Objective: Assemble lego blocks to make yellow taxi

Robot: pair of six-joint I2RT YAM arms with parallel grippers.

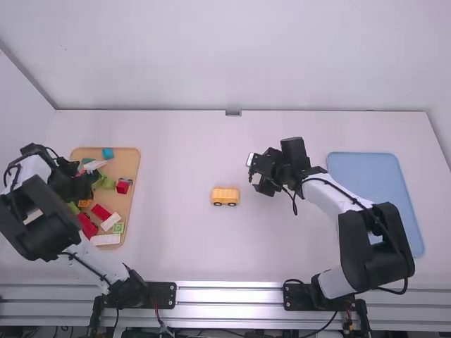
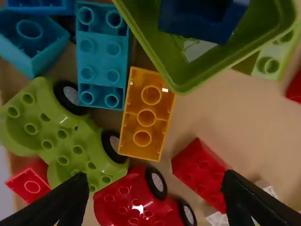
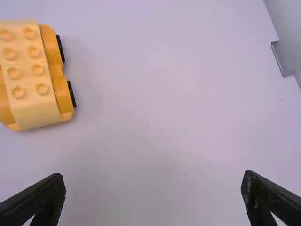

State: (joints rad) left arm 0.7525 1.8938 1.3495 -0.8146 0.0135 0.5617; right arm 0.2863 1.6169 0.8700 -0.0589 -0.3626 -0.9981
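My left gripper [image 1: 79,184] is over the wooden tray of loose blocks; in its wrist view the left gripper [image 2: 155,200] stands open above an orange brick [image 2: 146,114] lying studs-down, a red brick [image 2: 200,173] and red and green wheeled bases. The yellow-orange car [image 1: 225,196] rests on its wheels mid-table, with lighter yellow bricks on top; the same car [image 3: 30,77] shows in the right wrist view. To its right, above the table, my right gripper [image 1: 255,175] is open, and between the fingers of the right gripper [image 3: 153,193] there is nothing.
The wooden tray [image 1: 132,156] at the left holds several mixed blocks, including a blue-green brick [image 2: 102,56] and a green tub [image 2: 183,80]. A blue tray [image 1: 363,169] lies at the right, partly under the right arm. White table surface [image 1: 183,232] surrounds the car.
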